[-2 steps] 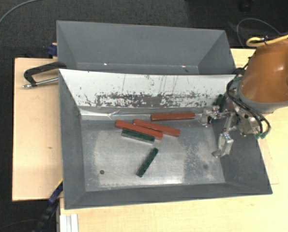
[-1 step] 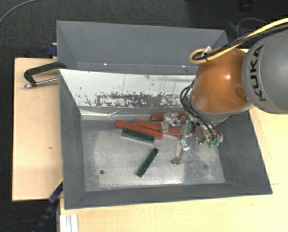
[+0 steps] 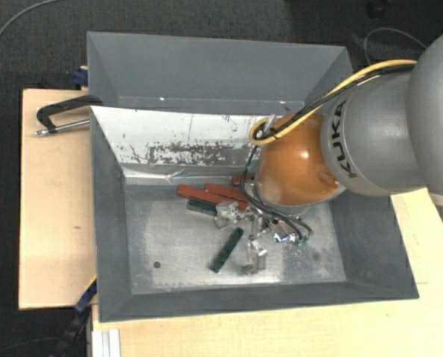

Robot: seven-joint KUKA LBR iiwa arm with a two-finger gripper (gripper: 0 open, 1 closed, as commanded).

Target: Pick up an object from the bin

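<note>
I'm looking down into the bin and the gripper is sitting low over the floor, right of the middle, under the arm's orange cover. I'm not able to tell whether the pincer is wide or narrow; the wrist and its loose wires are hiding that, and I'm seeing nothing that I could call held.

The nearest thing is a dark green bar, lying slantwise on the floor just to the gripper's left. That's the one I'm treating as the candidate. Behind it a small heap is lying: two red-brown sticks, a short dark green block and some small pale metal bits, all close together and near the wrist.

What's worrying me: the bar is lying flat and slanted, so if the pincer is closing off its line, I'm expecting it to skid away or twist out rather than lift. The gripper is sitting beside the bar, not clearly round it, so a close here could be catching bare floor. The heap is so near that the wrist could be nudging the sticks, and those dangling wires could be snagging on the metal bits.
</note>
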